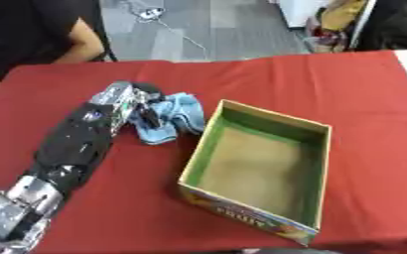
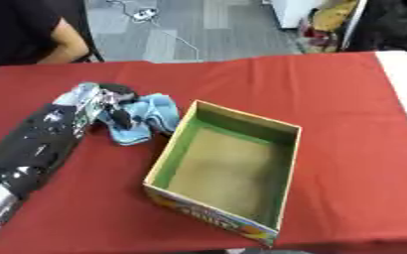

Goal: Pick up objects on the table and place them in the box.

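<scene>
The left hand (image 1: 136,101) lay on a blue cloth (image 1: 174,116) toward the far left part of the tabletop (image 1: 363,89), just beside the left wall of the box (image 1: 315,163). Its fingers were curled down into the cloth's folds and appeared clamped on it; how much fabric was caught between them could not be told. The cloth lay bunched and in contact with the tabletop, apart from the box. The box stood open near the front edge, and nothing showed inside it. The right hand showed in neither view.

Probable faults from this state:
- Only a top fold was caught. The cloth would then slip free on lifting.
- A trailing corner hung low. It could snag on the near wall and drag or tip the box.
- Release over the wall instead of the interior. The cloth would drape on the rim.
</scene>
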